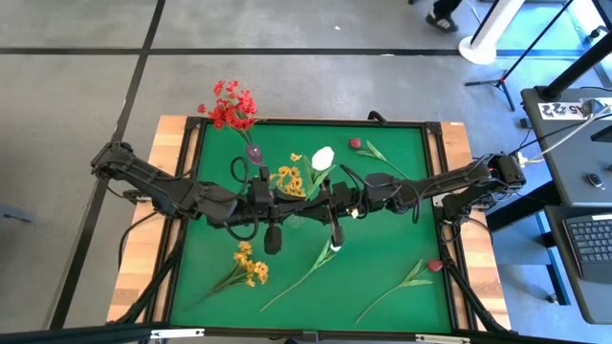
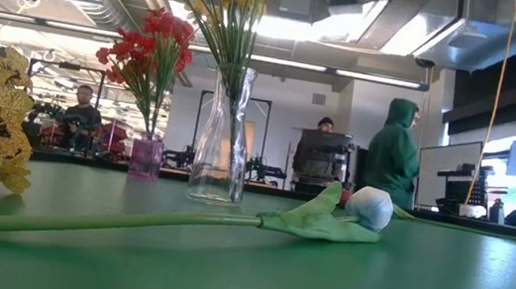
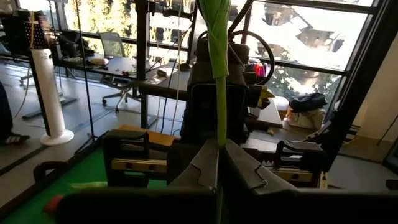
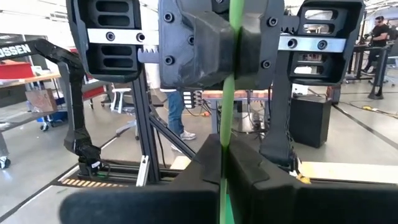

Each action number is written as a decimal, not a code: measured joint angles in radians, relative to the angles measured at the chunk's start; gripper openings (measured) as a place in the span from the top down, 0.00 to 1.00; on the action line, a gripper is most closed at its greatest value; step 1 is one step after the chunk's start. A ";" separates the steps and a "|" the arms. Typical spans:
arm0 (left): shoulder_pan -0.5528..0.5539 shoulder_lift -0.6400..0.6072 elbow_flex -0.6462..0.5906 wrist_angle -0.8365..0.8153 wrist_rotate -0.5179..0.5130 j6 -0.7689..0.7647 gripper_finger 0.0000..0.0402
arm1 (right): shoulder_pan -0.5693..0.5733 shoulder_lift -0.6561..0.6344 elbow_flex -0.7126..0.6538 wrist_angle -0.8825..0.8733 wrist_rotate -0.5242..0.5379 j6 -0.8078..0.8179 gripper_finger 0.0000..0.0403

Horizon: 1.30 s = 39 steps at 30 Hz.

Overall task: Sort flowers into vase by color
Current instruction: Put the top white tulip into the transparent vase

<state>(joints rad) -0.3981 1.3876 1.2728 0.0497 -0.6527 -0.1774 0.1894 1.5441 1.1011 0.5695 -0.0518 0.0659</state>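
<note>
Hands, left [image 3: 219, 180] and right [image 4: 222, 168], both clamped on green stem [image 4: 229, 93], probably same one, mid-mat

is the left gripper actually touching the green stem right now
Touching. In the left wrist view the left gripper has its two fingers closed against the green stem, with no gap on either side.

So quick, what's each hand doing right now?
Left hand: closed on a green flower stem.
Right hand: closed on the same stem.
</note>
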 joint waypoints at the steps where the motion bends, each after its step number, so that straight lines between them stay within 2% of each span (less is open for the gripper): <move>1: 0.000 0.000 0.000 -0.001 -0.003 0.000 1.00 | 0.000 -0.005 0.000 -0.008 0.000 -0.003 0.99; 4: -0.007 0.000 0.000 -0.002 -0.029 -0.005 0.96 | 0.000 -0.022 0.000 -0.041 0.012 -0.014 0.99; 11: -0.059 -0.014 0.000 -0.017 -0.100 0.078 0.80 | 0.000 -0.097 0.000 -0.118 0.026 -0.040 0.99; 17: -0.160 -0.062 0.000 -0.039 -0.285 0.136 0.68 | 0.001 -0.165 -0.008 -0.199 0.076 -0.079 1.00; 21: -0.270 -0.104 0.000 -0.158 -0.447 0.115 0.66 | 0.001 -0.211 -0.086 -0.196 0.094 -0.094 1.00; 23: -0.329 -0.111 0.000 -0.240 -0.536 0.060 0.66 | 0.001 -0.239 -0.164 -0.121 0.095 -0.089 1.00; 27: -0.417 -0.110 -0.024 -0.439 -0.652 -0.152 0.66 | 0.001 -0.247 -0.364 0.202 0.099 -0.073 1.00; 31: -0.449 -0.109 -0.132 -0.551 -0.722 -0.376 0.66 | -0.007 -0.221 -0.502 0.452 0.209 -0.105 1.00; 34: -0.454 -0.109 -0.212 -0.558 -0.727 -0.505 0.66 | -0.016 -0.179 -0.531 0.542 0.235 -0.140 1.00; 39: -0.432 -0.109 -0.307 -0.559 -0.695 -0.654 0.66 | -0.034 -0.104 -0.490 0.589 0.171 -0.164 1.00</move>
<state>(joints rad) -0.8299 1.2789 0.9661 -0.5093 -1.3480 -0.8309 0.1554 1.4400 0.6112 1.1581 0.1191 -0.0983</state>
